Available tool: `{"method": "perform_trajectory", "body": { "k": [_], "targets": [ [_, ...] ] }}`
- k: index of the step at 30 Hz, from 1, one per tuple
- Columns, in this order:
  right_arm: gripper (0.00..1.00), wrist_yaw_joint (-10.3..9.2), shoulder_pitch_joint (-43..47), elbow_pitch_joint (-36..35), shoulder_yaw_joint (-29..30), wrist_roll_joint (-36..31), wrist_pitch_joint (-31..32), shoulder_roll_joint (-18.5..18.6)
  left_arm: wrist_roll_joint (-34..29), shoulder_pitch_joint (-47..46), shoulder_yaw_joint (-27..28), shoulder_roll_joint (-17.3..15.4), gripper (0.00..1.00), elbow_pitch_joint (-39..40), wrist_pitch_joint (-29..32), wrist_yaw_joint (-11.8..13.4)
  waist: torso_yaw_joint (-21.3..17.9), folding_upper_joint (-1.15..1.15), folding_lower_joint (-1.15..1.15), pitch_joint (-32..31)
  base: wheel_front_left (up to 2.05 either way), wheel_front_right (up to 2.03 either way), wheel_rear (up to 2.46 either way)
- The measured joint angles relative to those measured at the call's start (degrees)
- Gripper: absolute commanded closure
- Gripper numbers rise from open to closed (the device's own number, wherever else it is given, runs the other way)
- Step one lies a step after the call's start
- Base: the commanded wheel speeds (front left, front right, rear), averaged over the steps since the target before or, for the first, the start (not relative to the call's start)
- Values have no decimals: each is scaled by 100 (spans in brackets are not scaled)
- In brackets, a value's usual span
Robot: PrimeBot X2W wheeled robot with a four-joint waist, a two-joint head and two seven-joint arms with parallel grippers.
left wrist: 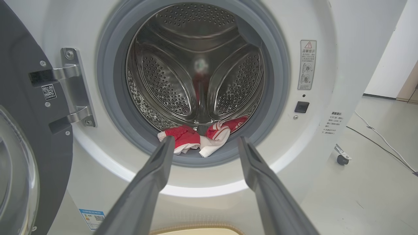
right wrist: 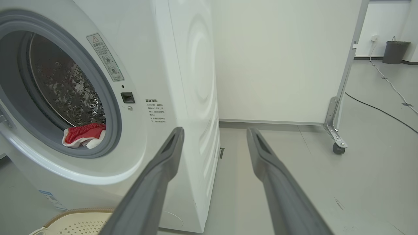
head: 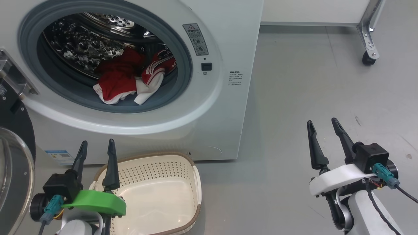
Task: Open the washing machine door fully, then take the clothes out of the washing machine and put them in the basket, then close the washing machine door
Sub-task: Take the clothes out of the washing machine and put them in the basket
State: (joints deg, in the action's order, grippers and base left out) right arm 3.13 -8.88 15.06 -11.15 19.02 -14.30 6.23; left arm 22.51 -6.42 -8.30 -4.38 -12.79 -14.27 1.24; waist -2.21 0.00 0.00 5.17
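The white washing machine stands with its drum mouth uncovered. Its door is swung wide to the left on a steel hinge. Red clothes with white trim lie at the drum's front lip. The cream basket sits on the floor below the mouth, with nothing in it. My left gripper hovers open over the basket's left rim, fingers pointing at the drum. My right gripper hangs open over bare floor to the machine's right.
A white panel on a castor leg stands at the back right. A dark cable runs across the grey floor, and a dark bin stands far back.
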Motion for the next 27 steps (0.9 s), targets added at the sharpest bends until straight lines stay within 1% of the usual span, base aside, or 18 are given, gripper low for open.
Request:
{"method": "perform_trajectory", "body": {
  "k": [11, 20, 24, 27],
  "targets": [
    [0, 1, -2, 3, -48, -1, -13, -25, 0, 3, -1, -16, 0, -33, 15, 29, -58, 0, 0, -1, 0, 0, 0],
    [0, 32, -7, -58, -164, -1, -13, -81, -102, 5, 105, -149, 0, 53, 107, 210, -234, 0, 0, 198, 0, 0, 0],
    [0, 33, -8, -154, -137, 104, -13, -124, -220, -4, 152, -192, 0, 138, 168, 309, -336, 0, 0, 365, 0, 0, 0],
    [0, 34, -55, -269, -165, 132, -13, -133, -297, -30, 158, -211, 0, 225, 252, 332, -411, 0, 0, 525, 0, 0, 0]
  ]
}}
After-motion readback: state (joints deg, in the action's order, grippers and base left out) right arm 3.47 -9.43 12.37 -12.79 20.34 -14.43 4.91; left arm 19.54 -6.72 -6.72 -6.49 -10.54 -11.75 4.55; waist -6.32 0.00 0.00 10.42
